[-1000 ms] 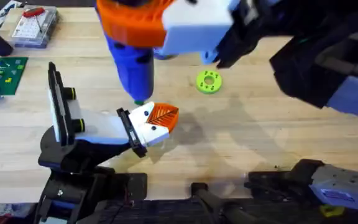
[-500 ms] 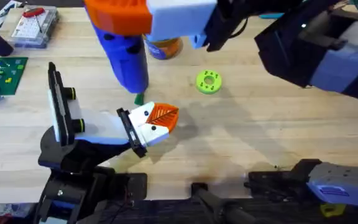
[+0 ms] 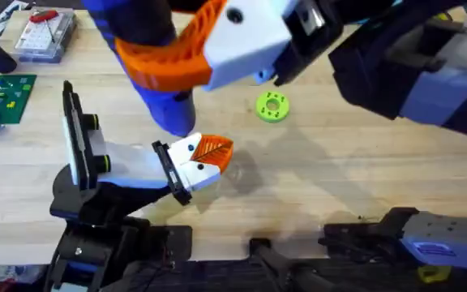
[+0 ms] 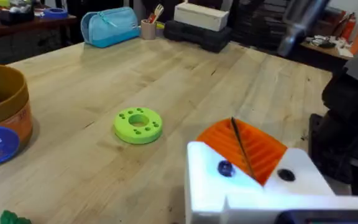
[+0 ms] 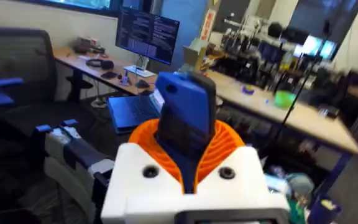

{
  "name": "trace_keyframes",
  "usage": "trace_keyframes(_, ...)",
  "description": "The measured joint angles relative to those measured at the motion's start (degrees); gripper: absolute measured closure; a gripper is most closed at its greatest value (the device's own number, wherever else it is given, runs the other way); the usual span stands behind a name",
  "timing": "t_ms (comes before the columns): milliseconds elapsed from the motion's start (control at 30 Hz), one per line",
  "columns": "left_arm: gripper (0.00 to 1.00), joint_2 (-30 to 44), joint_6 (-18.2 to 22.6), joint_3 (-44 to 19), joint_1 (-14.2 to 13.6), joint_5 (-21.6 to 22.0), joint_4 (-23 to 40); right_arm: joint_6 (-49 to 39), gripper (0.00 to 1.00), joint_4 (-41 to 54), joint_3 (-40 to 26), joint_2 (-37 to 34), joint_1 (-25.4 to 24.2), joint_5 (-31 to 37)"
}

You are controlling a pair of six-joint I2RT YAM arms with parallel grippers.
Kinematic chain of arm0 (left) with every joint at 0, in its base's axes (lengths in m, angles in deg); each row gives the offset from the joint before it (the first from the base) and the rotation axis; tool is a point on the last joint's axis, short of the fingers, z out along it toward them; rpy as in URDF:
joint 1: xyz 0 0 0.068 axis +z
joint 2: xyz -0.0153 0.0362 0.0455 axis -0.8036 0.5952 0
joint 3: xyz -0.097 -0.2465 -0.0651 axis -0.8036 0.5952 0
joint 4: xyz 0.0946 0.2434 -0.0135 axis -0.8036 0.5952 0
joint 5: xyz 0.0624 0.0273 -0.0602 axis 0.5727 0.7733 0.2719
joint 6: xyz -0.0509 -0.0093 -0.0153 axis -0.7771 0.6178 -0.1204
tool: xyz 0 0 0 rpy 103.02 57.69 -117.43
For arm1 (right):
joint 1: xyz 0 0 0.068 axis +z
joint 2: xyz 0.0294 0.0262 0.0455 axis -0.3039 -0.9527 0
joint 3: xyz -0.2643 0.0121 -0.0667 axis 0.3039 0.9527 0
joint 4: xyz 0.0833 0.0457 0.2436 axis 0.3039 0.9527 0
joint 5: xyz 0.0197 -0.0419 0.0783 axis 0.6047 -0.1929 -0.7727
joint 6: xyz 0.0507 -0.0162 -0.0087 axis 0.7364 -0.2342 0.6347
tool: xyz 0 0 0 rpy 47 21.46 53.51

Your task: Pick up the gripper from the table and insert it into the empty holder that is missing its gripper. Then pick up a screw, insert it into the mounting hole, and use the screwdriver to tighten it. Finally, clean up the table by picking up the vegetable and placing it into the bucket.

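Note:
My right gripper [image 3: 164, 65] reaches across from the right, shut on the blue screwdriver [image 3: 171, 113], whose body stands between the orange fingers [image 5: 185, 118]. Its thin silver tip [image 4: 241, 146] slants down over the orange ribbed gripper [image 4: 257, 146] seated in the white holder [image 4: 253, 193]. The holder's top face shows a small blue dot [image 4: 224, 168] and a dark mounting hole [image 4: 284, 175]. My left gripper [image 3: 207, 154] lies low on the table [image 3: 339, 178], fingers together. The orange bucket [image 4: 2, 112] and a bit of green vegetable [image 4: 11, 218] sit nearby.
A lime-green disc with holes [image 3: 272, 106] lies right of the screwdriver, also the disc [image 4: 138, 124] past the holder. A clear parts box [image 3: 45, 32] and a green board [image 3: 2, 97] sit at the back left. My right arm hangs large over the table's back middle.
My right gripper has swung left and nearer the camera, tilting the screwdriver; it now covers the bucket. The screwdriver's lower end stays by the holder. The left arm has not moved.

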Motion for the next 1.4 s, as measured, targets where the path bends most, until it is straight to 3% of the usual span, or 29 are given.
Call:
trace_keyframes(300, 0.989, 0.00, 0.00, 0.00, 0.00, 0.00, 0.00, 1.35, 0.950, -7.49, 7.91, -0.12, 0.13, 1.46)
trace_keyframes(767, 0.989, 0.00, 0.00, 0.00, 0.00, 0.00, 0.00, 2.00, 0.951, -8.85, 8.21, -4.36, 0.13, 1.47)
trace_keyframes(1400, 0.989, 0.00, 0.00, 0.00, 0.00, 0.00, 0.00, 3.09, 0.951, -10.99, 9.72, -4.46, 0.13, 3.35)
